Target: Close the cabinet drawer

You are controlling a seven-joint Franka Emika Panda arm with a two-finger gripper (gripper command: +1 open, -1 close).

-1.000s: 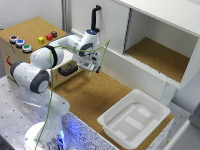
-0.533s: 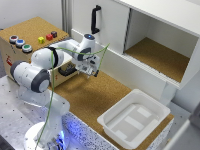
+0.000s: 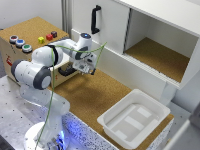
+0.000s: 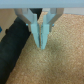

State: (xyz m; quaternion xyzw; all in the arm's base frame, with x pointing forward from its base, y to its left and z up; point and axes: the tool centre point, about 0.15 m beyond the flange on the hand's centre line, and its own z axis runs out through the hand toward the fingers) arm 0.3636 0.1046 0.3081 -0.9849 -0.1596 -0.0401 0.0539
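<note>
We see the fingers (image 4: 41,35) pressed together with nothing between them, poised just beside the small pale wood-fronted drawer with the horizontal black bar handle (image 3: 66,71); we judge they are pinched into one blunt tip so the arm can push the front rather than grip it. That drawer stands out from the low light-wood cabinet with cork top (image 3: 25,42), beneath the arm, over the cork-covered bench (image 3: 95,100). We count one drawer, three coloured round buttons (image 3: 27,48), one white plastic tray (image 3: 134,119) and one tall white door with a vertical black handle (image 3: 107,30).
</note>
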